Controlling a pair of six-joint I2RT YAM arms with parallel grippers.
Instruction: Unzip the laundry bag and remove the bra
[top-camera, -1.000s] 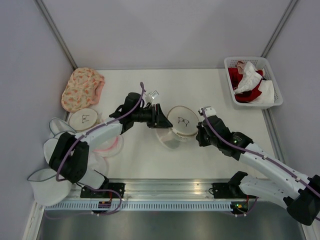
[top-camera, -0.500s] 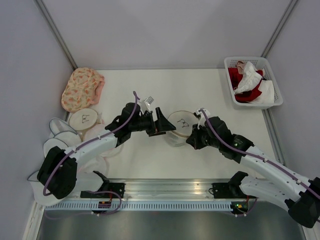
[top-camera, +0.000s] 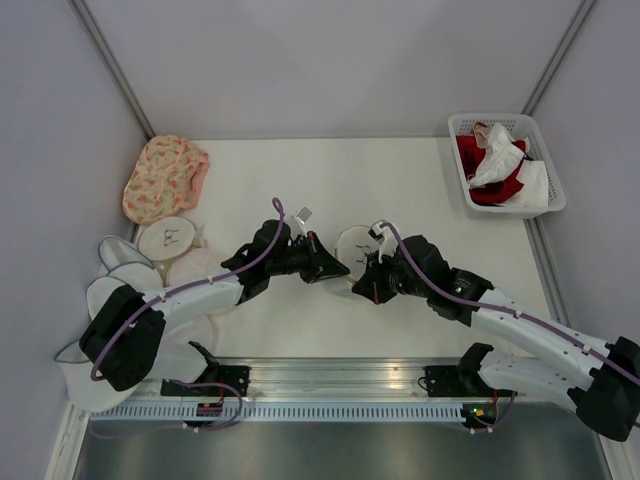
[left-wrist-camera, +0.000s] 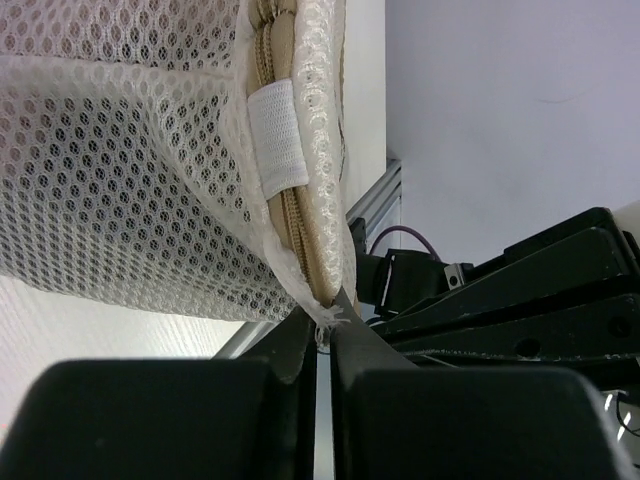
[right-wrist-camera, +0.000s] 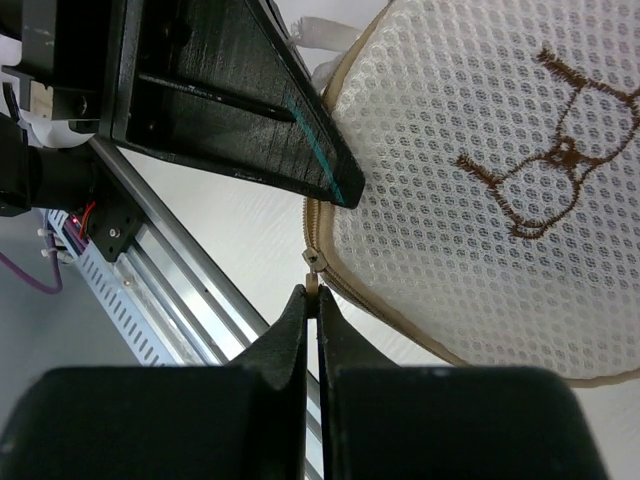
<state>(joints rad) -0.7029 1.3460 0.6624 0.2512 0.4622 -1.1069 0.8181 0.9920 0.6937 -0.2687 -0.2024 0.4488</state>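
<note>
The laundry bag (top-camera: 356, 243), a round cream mesh pouch, lies between both arms at mid-table. In the right wrist view its flat top (right-wrist-camera: 480, 150) shows a brown stitched bra icon (right-wrist-camera: 550, 150). My right gripper (right-wrist-camera: 312, 290) is shut on the small zip pull (right-wrist-camera: 313, 281) at the bag's rim; from above it sits at the bag's near edge (top-camera: 362, 288). My left gripper (left-wrist-camera: 327, 322) is shut on the frayed fabric end beside the tan zip (left-wrist-camera: 295, 230), at the bag's left side (top-camera: 340, 270). The bra is hidden.
A white basket (top-camera: 460, 125) with red and white garments stands at the back right. A peach floral bag (top-camera: 165, 175), another round pouch with an icon (top-camera: 168, 237) and plain white pouches (top-camera: 115, 255) lie at the left. A metal rail (top-camera: 330, 375) runs along the near edge.
The left gripper shut on the bag's edge. Both grippers and the bag shifted toward the near edge, and the right gripper moved left with the zip pull.
</note>
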